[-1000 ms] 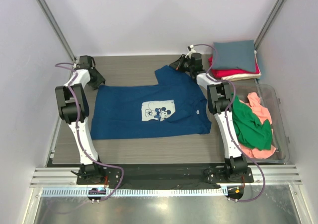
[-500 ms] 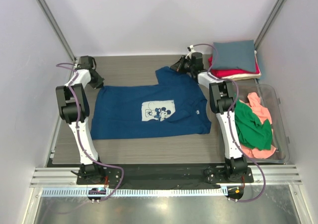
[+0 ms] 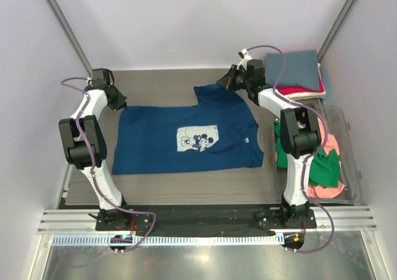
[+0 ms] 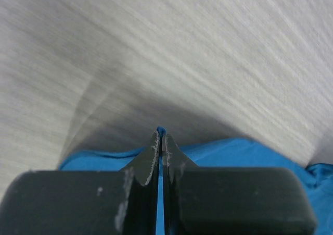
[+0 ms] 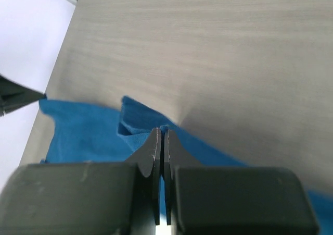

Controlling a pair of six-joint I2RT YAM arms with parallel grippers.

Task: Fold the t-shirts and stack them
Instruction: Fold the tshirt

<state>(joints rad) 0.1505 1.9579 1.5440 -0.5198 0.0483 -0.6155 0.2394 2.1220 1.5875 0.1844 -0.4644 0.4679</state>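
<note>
Navy t-shirt (image 3: 186,140) flat on table (image 3: 161,187), print up. Right of it, clear bin (image 3: 355,168): one green t-shirt (image 3: 325,165), one salmon t-shirt (image 3: 332,144). At far edge my left gripper (image 4: 160,137) pinches hem corner, my right gripper (image 5: 160,133) pinches far sleeve; both pressed together on cloth. I think: lift both evenly, keep edge taut, carry toward near edge. Far right: stack of three, grey t-shirt (image 3: 298,66) over red t-shirt (image 3: 294,92) over cream t-shirt (image 3: 311,96). Six in all.

The printed t-shirt (image 3: 186,137) lay spread mid-way across the table (image 3: 161,84), with the left gripper (image 3: 119,102) at its far-left corner and the right gripper (image 3: 223,81) at its far-right sleeve. Behind and to the right sat a folded stack (image 3: 298,72). Nearer, a bin (image 3: 350,137) held what seemed to be two loose t-shirts (image 3: 325,165).
</note>
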